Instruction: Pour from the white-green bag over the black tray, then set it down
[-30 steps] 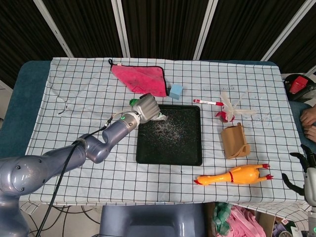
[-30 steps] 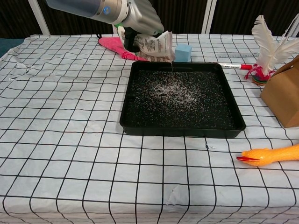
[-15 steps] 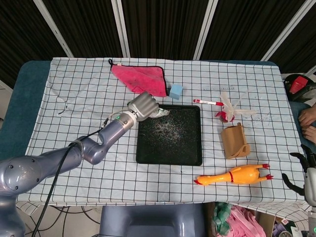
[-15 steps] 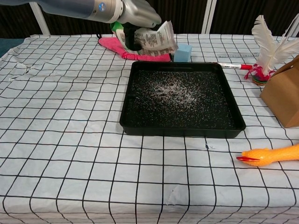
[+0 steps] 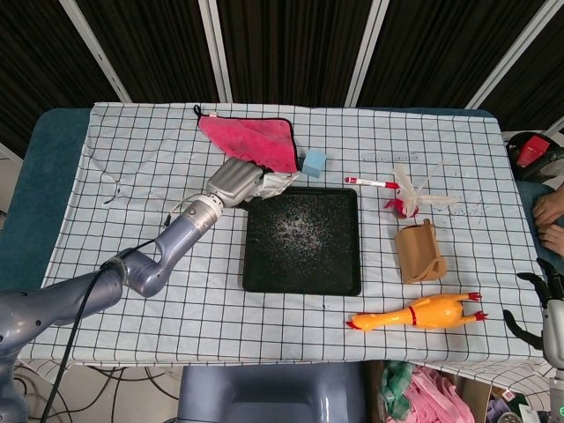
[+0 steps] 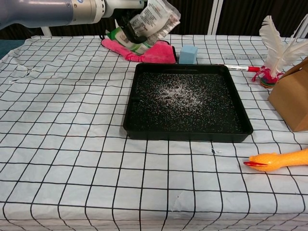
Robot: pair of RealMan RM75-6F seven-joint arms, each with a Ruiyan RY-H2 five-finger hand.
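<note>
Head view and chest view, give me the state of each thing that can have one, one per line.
white-green bag: held up, tilted, beside the tray's far left corner
left hand: grips the bag
right hand: open, at the table's right edge
black tray: flat, sprinkled with white grains
pink cloth: lying folded
brown bag: on its side

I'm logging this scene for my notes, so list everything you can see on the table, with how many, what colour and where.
black tray: one, black, table centre, white grains scattered inside
white-green bag: one, held up past the tray's far-left corner
cloth: one, pink, far side
block: one, light blue, beside the cloth
marker: one, white and red, right of the block
feather toy: one, white, red base
holder: one, tan, right of the tray
rubber chicken: one, orange, near-right
left hand: grips the bag
right hand: right table edge, holds nothing
</note>
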